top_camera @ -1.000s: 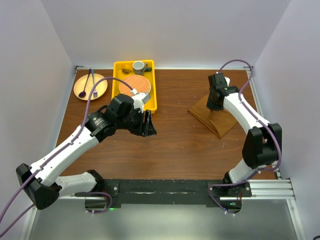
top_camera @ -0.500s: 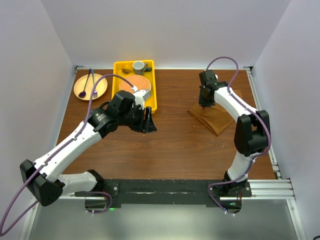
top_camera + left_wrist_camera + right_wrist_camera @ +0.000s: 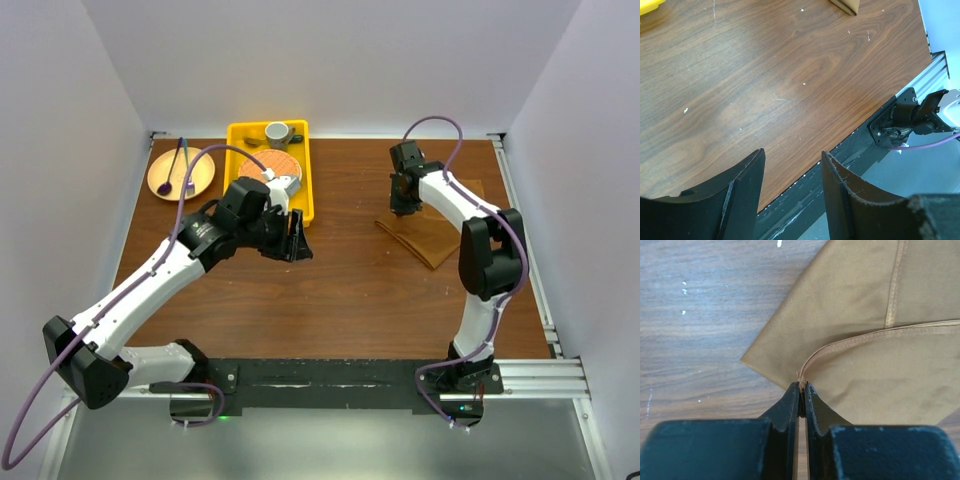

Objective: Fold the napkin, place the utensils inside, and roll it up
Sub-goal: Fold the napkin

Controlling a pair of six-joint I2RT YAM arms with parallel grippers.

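The rust-brown soft cloth napkin (image 3: 437,243) lies partly folded at the far right of the brown wooden table (image 3: 350,290). The right gripper (image 3: 801,388) pinches 1 hemmed corner, probably to pull a fold across. The left gripper (image 3: 792,167), spread and empty, hovers beside the yellow plastic tray (image 3: 308,180), out of the way.

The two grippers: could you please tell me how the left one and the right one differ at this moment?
The left gripper has its jaws apart and holds nothing; the right gripper is shut on a hemmed corner of the napkin. The left gripper points at bare table; the right gripper sits at the napkin's edge. Both are black.
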